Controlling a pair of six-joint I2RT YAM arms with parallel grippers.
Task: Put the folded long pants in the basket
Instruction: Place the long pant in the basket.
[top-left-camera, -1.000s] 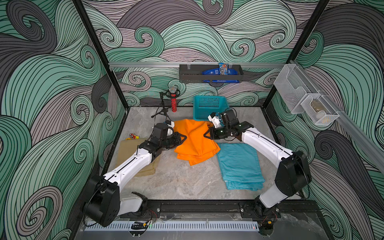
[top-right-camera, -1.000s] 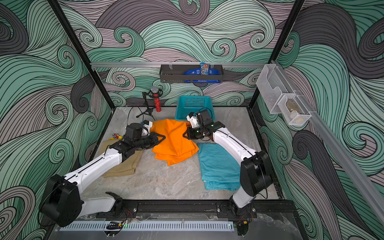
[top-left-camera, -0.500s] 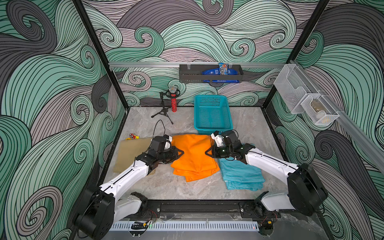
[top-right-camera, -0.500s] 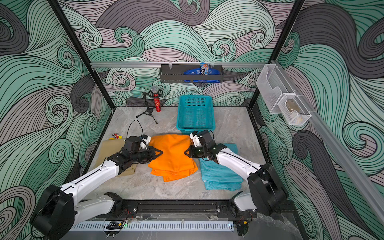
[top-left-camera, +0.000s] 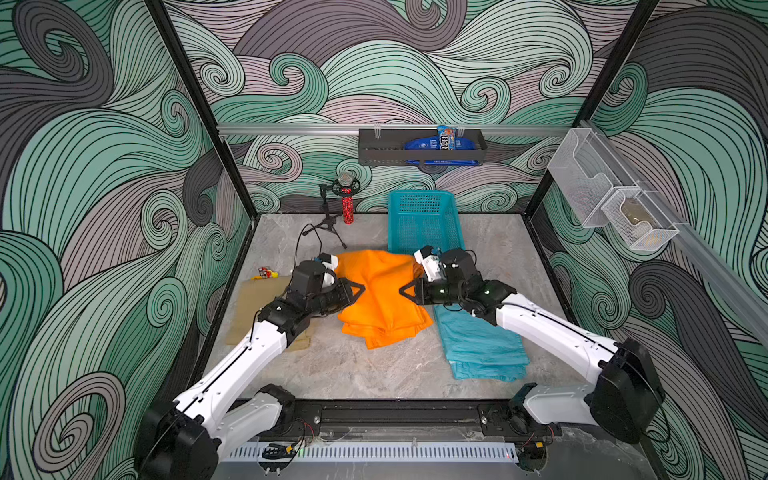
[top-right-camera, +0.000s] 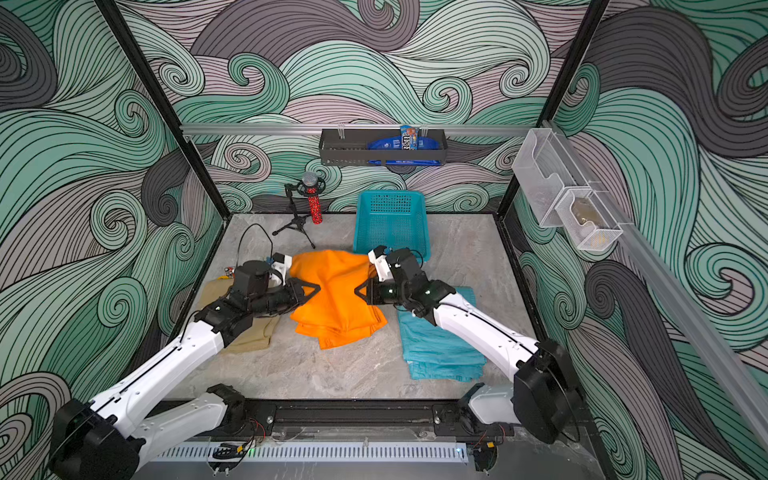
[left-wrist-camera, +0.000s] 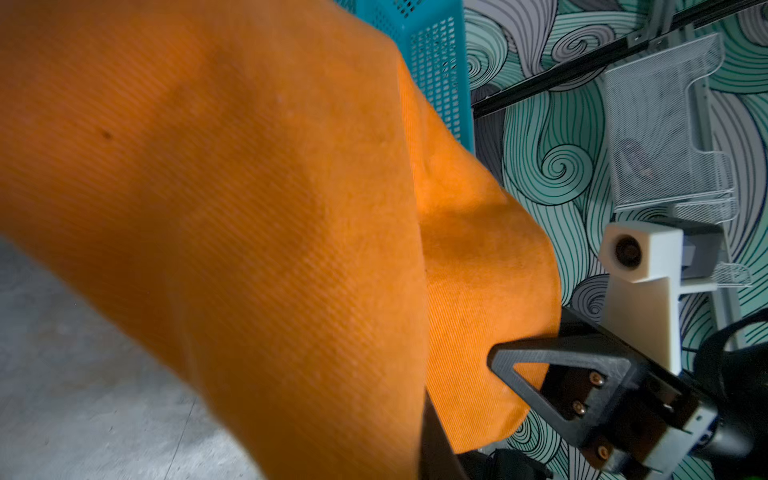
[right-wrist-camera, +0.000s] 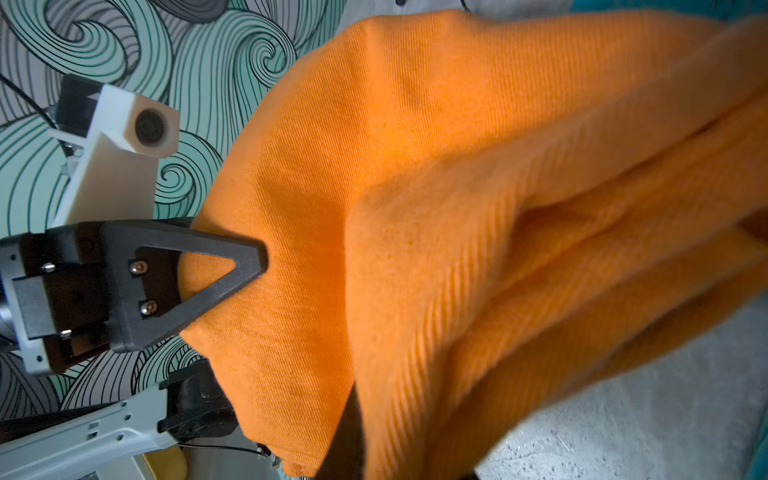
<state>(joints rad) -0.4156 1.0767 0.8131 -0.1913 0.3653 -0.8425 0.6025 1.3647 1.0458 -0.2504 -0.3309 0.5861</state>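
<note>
I had the bright orange folded cloth pants (top-left-camera: 380, 299) pinched from both sides. My left gripper (top-left-camera: 358, 287) was clamped shut on one side edge, and my right gripper (top-left-camera: 405, 291) was clamped shut on the opposite edge, so the garment hung between my two sets of fingers. Its near end still trailed on the grey marbled tabletop (top-left-camera: 374, 374) below them. The rectangular teal-blue perforated plastic basket (top-left-camera: 424, 224) stood just beyond my fingers, its floor bare in both top views.

I judged the cloth light, soft and limp. It sagged and bunched between the grips rather than holding its fold, and its layers could slide apart. Gripping both edges through all layers seemed the sensible hold.

The turquoise blue folded pants (top-left-camera: 482, 353) lay flat under and behind my right fingers, partly covered by that arm. The tan folded pants (top-left-camera: 249, 307) lay behind my left fingers, largely hidden under my left arm.

In the left wrist view, orange fabric (left-wrist-camera: 249, 208) filled most of the frame and hid my own lower finger. The right wrist view was similarly swamped (right-wrist-camera: 457, 208). I could not tell how many layers each grip had caught, nor whether the trailing end (top-right-camera: 332, 336) was still neatly folded.
</note>
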